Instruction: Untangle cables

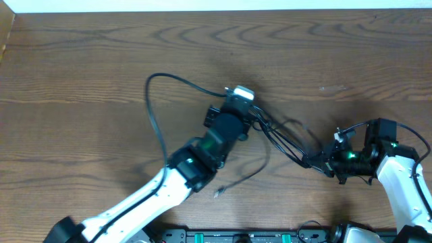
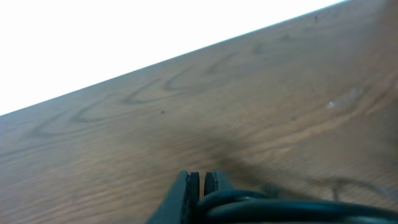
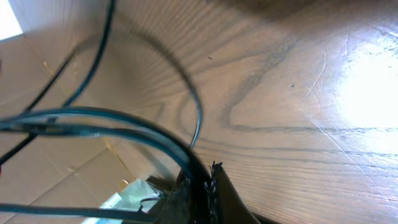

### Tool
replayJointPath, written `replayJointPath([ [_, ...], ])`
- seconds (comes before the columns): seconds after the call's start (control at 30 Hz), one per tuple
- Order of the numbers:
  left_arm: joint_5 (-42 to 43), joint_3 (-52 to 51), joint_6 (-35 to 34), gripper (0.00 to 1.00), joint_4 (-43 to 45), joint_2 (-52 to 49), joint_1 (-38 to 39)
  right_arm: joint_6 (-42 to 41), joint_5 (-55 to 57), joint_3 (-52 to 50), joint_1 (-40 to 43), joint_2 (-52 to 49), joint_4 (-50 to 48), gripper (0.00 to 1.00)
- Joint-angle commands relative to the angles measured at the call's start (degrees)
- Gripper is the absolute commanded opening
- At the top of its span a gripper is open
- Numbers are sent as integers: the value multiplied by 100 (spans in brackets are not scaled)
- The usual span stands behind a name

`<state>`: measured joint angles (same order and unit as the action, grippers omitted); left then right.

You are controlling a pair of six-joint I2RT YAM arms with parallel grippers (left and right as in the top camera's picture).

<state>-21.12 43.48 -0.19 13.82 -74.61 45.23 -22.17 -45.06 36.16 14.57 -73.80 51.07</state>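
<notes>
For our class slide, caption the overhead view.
Black cables strung between the left pincer and right pincer, both shut on them, over a wooden table.
</notes>
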Motion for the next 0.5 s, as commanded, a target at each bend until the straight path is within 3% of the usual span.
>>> replayJointPath([
  [0.0, -2138, 186, -361, 8, 256, 975, -1038, -146, 3097, -306, 363, -120, 201, 1],
  [0.23, -2127, 186, -570, 8, 195, 1449, -1810, -415, 3803, -306, 468, -120, 289, 1],
  [0.33, -1224, 186, -638, 7, -247, 1438, -1827, 74, 2662, -306, 468, -120, 125, 6],
  [0.4, -608, 186, -702, 7, -553, 1403, -1827, 997, 1279, -306, 463, -120, -66, 12],
  [0.47, -498, 186, -1207, 8, -833, 1340, -1827, 2081, -249, -306, 461, -120, -203, 26],
])
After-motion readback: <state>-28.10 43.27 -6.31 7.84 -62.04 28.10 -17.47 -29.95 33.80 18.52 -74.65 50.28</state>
